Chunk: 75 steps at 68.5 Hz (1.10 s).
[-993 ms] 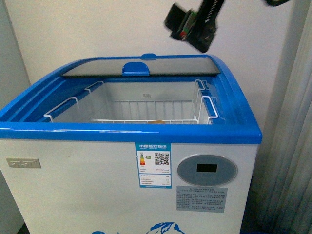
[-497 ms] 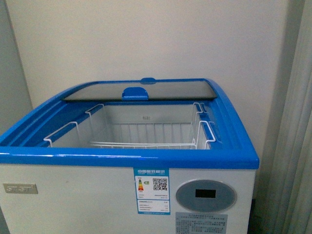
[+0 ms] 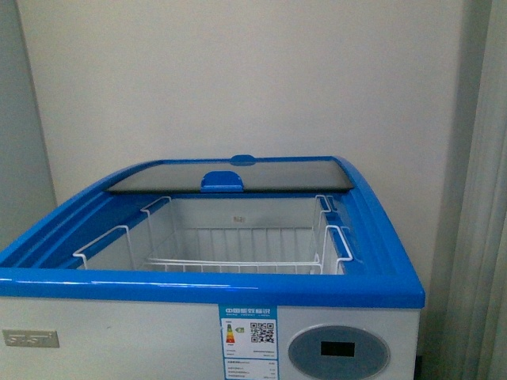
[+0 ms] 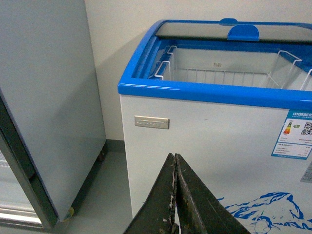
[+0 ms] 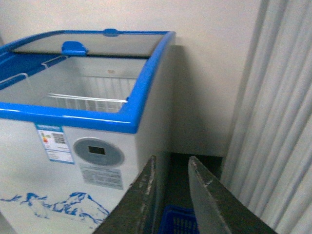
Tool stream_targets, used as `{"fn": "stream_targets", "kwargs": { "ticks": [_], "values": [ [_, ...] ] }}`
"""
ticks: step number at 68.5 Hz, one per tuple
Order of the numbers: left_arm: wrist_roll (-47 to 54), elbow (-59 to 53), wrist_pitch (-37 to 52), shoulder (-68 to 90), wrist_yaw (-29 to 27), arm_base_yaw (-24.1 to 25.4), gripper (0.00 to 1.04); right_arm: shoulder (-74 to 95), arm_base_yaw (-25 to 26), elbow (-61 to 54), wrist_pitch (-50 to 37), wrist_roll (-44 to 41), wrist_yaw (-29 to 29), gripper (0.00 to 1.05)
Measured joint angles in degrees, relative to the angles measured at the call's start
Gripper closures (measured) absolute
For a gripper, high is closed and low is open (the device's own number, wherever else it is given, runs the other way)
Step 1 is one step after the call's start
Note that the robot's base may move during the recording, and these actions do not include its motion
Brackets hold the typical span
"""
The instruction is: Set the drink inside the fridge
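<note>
The fridge (image 3: 214, 317) stands open-topped ahead — both arms low before its front. Left end effector (image 4: 175, 195) is closed and empty; right end effector (image 5: 170, 195) is slightly parted, empty.

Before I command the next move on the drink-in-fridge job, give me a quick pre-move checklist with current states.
1. Fridge lid open: ok, the sliding lid sits at the back and the opening is exposed.
2. Wire basket has room: ok, nothing shows inside it.
3. Left claw holding a drink: not ok, shut with nothing in it.
4. Right claw holding a drink: not ok, open and empty.
5. Drink located: cannot tell, none is in view.
</note>
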State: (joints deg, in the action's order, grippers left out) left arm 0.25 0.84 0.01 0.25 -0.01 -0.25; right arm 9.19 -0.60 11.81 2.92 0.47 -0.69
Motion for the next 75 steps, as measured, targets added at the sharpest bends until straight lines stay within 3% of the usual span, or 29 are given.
{"fn": "stream_targets", "kwargs": {
  "ticks": [3, 75],
  "values": [
    [0.0, 0.0, 0.0, 0.0, 0.0, 0.0, 1.02, -0.6, 0.2, -1.0, -0.3, -0.2, 0.4, 1.03],
    [0.0, 0.0, 0.0, 0.0, 0.0, 0.0, 1.02, -8.9, 0.5, -10.9, -2.8, -0.3, 0.7, 0.99]
  ]
}}
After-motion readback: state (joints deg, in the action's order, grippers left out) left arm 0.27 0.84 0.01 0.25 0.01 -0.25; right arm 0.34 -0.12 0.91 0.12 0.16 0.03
